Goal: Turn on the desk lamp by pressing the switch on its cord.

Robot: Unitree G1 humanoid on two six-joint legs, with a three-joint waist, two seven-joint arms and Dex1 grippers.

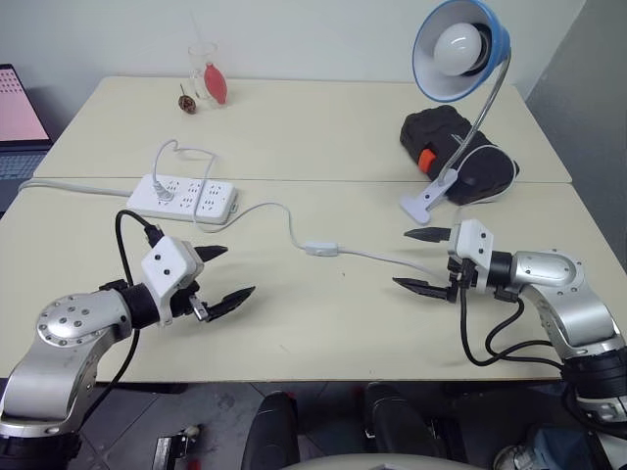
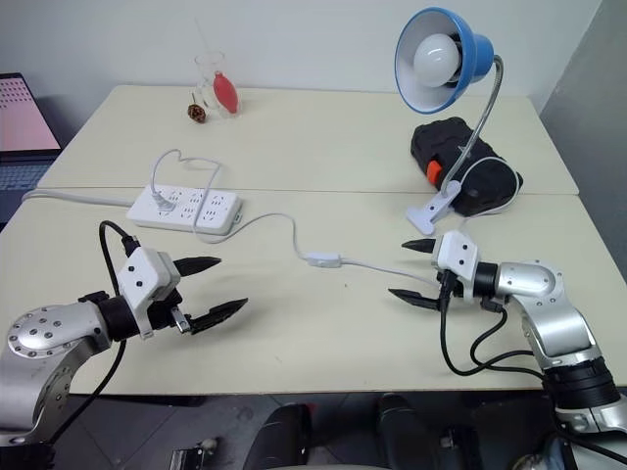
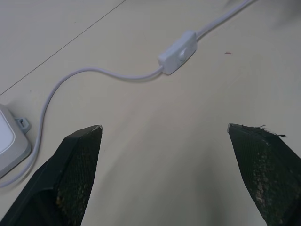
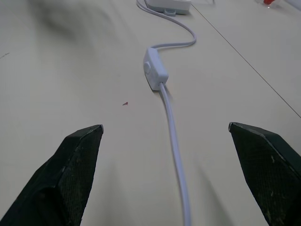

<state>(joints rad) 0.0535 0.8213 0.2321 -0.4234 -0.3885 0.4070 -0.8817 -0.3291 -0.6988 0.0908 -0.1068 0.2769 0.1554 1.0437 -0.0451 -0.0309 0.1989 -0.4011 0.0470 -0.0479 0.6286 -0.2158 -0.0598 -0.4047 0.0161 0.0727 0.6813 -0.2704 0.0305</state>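
White against the cream table, the switch lies flat near the middle of the nearer tabletop, between the two grippers and touched by neither. The left gripper hangs well above the table on the robot's left, its two black fingers spread wide apart with nothing between them, pointing toward the switch, which sits well beyond their tips and slightly farther from the robot. The right gripper is on the other side, jaws likewise released and empty, tips aimed back toward the switch; the cord runs from the switch toward this gripper and passes between its spread fingers, as the right wrist view shows, lying on the table without being pinched. In the left wrist view the switch lies ahead of the gap between the fingers, closer to the line of one finger than the other, with the cord curving away to the power strip. From the switch's other end the cord leads on toward the desk lamp, whose white clamp rests on the table by the seam, the silver gooseneck rising to the blue shade with its unlit white bulb. A black bag lies behind the clamp.
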